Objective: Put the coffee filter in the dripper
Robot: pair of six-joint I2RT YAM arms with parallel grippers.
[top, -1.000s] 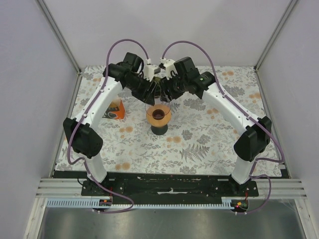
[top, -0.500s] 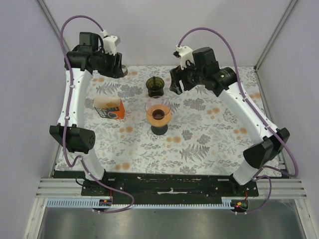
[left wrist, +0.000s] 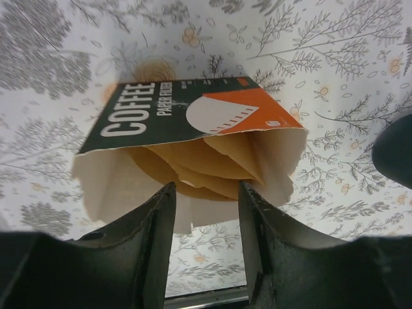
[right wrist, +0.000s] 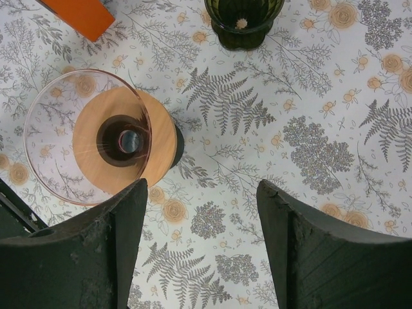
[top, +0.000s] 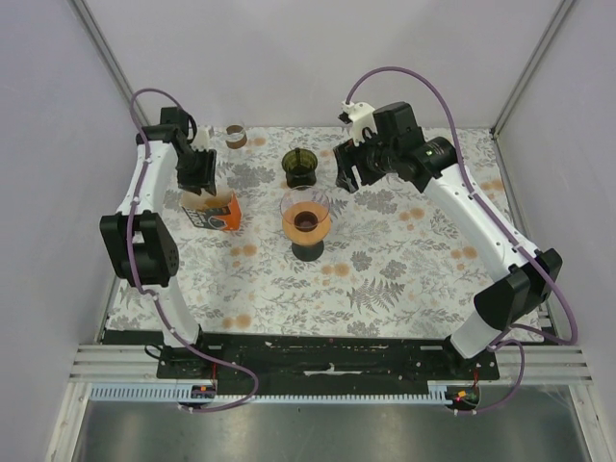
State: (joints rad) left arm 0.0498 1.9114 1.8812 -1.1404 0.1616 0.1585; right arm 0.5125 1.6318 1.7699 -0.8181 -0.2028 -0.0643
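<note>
**Top and wrist views, filter pick-up stage.** The filter box (left wrist: 187, 116) stands upright on the table (top: 385, 279) near its left edge, toward the far-left corner. Its torn-open mouth faces the left gripper (left wrist: 206, 187). The brown paper filters (left wrist: 193, 170) fan out of that mouth, and their curved edges lie directly ahead of the fingertips, in line with the gap.

The left jaws stand partly apart and are closed on nothing. Whether the tips already straddle the lowest filter edge cannot be told. The mouth's long axis runs side to side, the same line along which these jaws close. A pinch here would therefore probably gather a filter's edge rather than clamp the stack through its thickness.

The dripper (right wrist: 96, 135), a clear glass cone on a wooden collar, stands upright mid-table toward the far edge and holds no filter. The right gripper (right wrist: 201, 187) hangs above the table just right of the dripper, jaws wide and holding nothing. A dark green cup (top: 300, 166) stands beyond the dripper.

The left arm is much the nearer to the filters, so the pick-up appears to be its job.
</note>
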